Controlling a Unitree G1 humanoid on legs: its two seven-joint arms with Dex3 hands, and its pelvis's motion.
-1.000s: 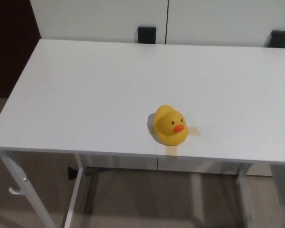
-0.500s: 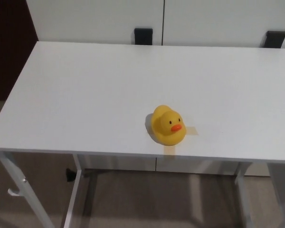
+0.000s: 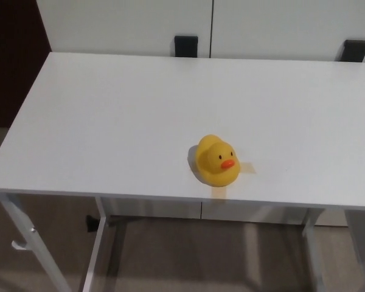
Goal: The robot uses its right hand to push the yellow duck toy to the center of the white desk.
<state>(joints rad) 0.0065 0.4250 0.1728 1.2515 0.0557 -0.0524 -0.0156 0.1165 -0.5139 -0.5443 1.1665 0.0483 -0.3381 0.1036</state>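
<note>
A: Hands? Neither shows, so no telling if released or clenched

B: Duck (image 3: 217, 160)?

A: Upright on the desk (image 3: 109, 115), near the front edge, sitting on tan tape (image 3: 246, 167), beak facing the camera. Centre is further back

B: Risks?

A: Round and likely light. My guess is a push high on the head tips it, and an off-centre shove spins or rolls it sideways. Any nudge toward the front edge and it drops off. Push needs to go low, away from the robot
</note>
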